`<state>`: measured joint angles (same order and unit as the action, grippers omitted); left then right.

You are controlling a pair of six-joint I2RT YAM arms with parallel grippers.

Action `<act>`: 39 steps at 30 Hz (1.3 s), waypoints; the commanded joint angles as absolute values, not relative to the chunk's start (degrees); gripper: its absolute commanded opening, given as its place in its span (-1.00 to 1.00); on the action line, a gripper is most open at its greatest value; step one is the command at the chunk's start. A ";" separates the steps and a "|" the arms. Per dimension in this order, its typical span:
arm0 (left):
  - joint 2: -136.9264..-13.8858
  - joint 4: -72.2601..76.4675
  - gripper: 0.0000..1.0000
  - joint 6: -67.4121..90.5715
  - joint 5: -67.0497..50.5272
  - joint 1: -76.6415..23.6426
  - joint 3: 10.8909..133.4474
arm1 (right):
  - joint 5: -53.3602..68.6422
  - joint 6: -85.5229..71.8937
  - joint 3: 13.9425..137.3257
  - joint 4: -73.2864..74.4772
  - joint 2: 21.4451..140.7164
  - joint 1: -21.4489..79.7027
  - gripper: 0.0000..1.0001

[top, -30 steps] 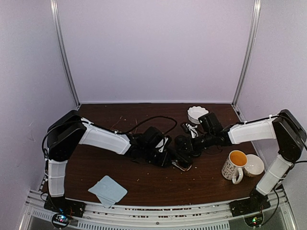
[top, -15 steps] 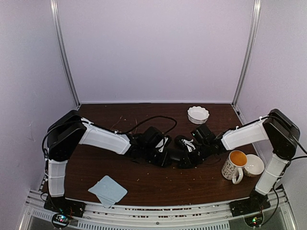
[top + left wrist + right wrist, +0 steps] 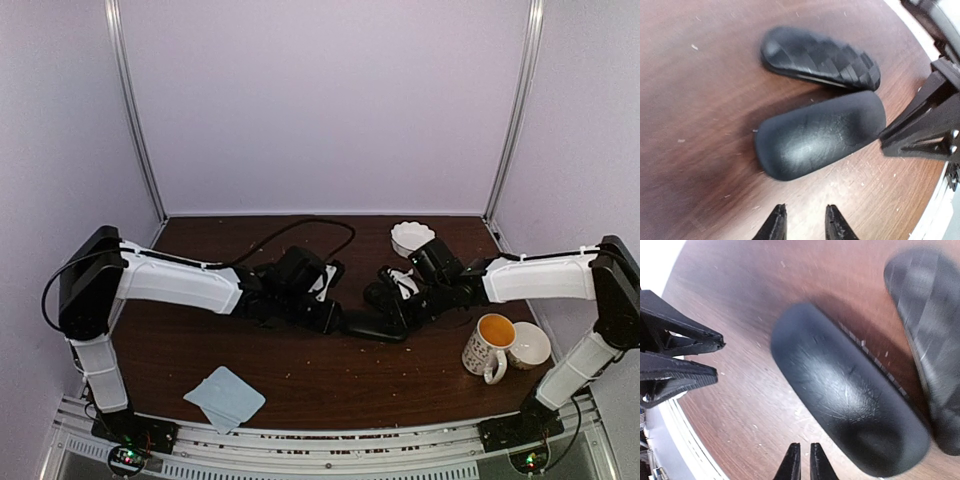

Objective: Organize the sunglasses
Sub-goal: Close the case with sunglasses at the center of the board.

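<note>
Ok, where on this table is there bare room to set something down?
Bare wood lies back left, between the left arm and the rear wall, and in front between the light-blue cloth and the mug. Crowded centre: the right arm meets it over a smooth black case and a faceted case.

The quilted black case (image 3: 927, 315), just beside the smooth black case (image 3: 850, 395), is blurred and cut off by the picture's edge. The left hand (image 3: 719, 359), near the smooth black case, is cut off too. What lies inside the cases cannot be seen.
</note>
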<state>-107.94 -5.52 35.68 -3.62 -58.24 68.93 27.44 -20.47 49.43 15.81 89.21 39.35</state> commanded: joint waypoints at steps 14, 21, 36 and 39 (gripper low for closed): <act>-80.83 -17.55 -0.02 22.70 25.25 -58.36 56.24 | 15.01 -12.53 56.68 25.02 75.80 39.74 -0.72; -67.35 -17.54 0.42 17.30 37.07 -57.54 49.43 | 13.24 -10.59 57.22 25.48 72.24 39.81 -0.31; -51.98 -2.57 0.96 14.90 31.88 -46.28 31.37 | 8.98 -0.64 62.14 33.35 81.44 43.18 0.72; -52.53 -1.55 0.95 14.83 28.86 -44.22 30.83 | 7.98 2.53 63.53 34.34 84.11 44.58 0.77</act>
